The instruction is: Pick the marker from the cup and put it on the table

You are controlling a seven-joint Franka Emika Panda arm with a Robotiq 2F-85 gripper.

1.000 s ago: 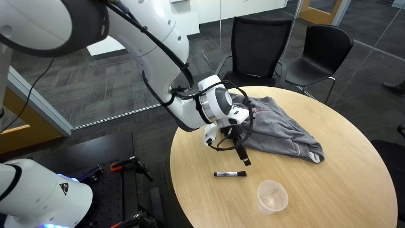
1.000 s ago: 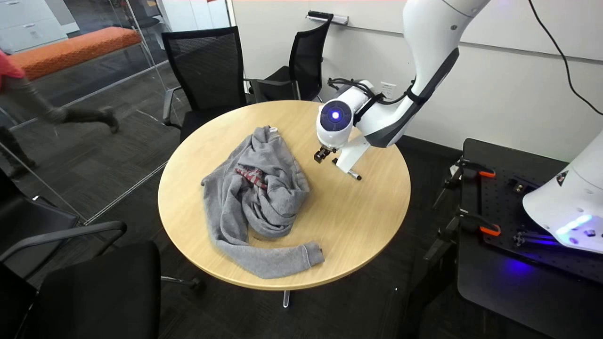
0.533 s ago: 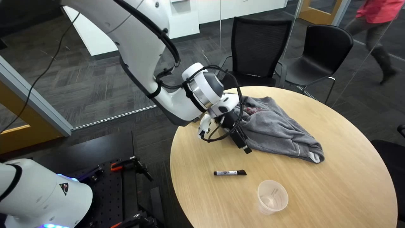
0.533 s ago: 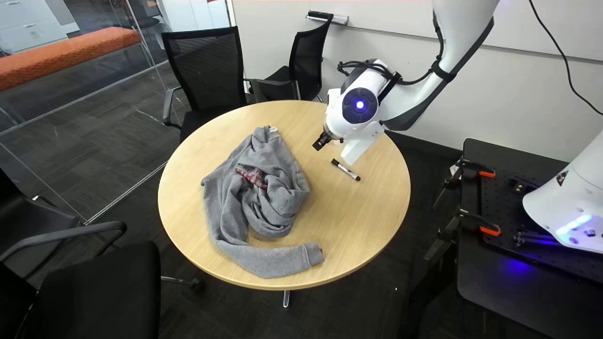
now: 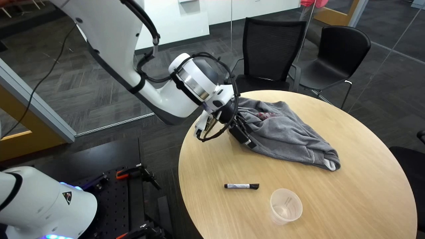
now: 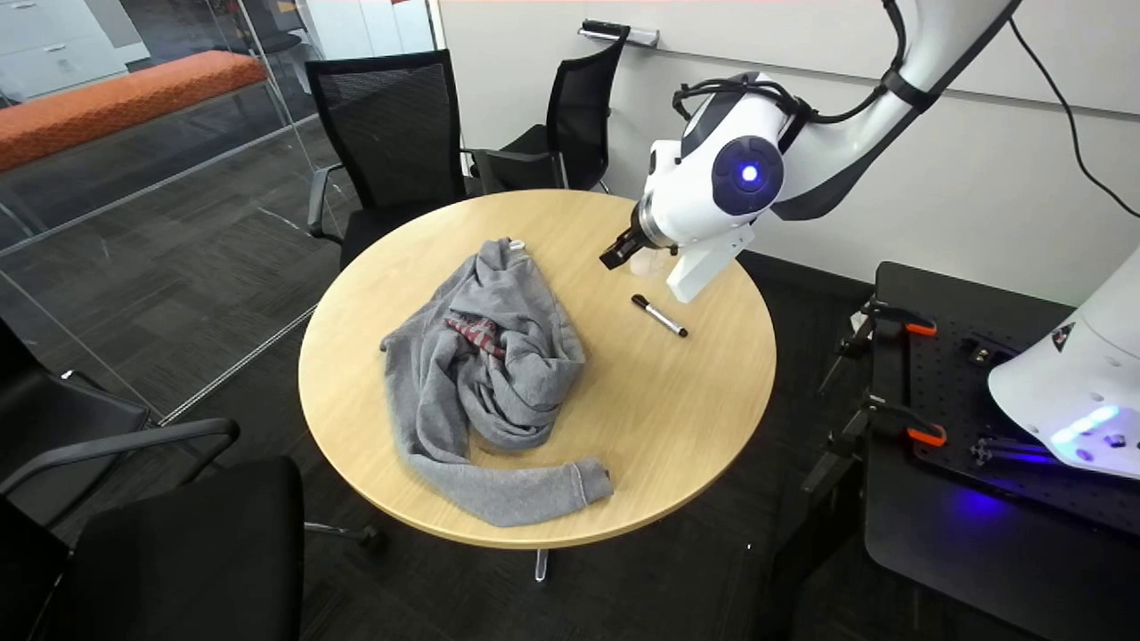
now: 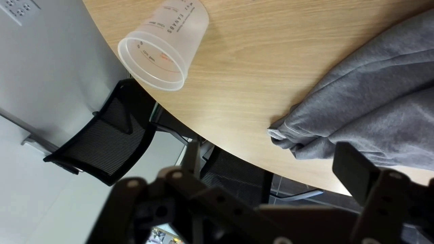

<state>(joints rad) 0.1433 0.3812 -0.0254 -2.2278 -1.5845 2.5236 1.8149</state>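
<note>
One marker [image 5: 241,186] lies on the tabletop [image 5: 365,162] near the cup [image 5: 285,207], outside it, so I think the job is done. The pincer [image 7: 269,156] is spread apart, away from the cup, maybe so nothing tips.

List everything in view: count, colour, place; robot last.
Table: 1, light tan, mid-room
Marker: 1, black/white, lying on the table
Cup: 1, clear, upright on the table
Cloth: 1, grey, rumpled on the table
Chairs: at least 4, black, around the table
Stand: 1, black, beside the table
Clamps: 2, black/orange, on the stand
Bench: 1, orange, background
Whiteboard: 1, white, on the wall
Outlet: 1, white, on the wall
Person: 1, pink top, background, mostly cut off
Base: 1, white, on the stand
Arm: 1, white/grey, over the table
Gripper: 1, black, open, above the table
</note>
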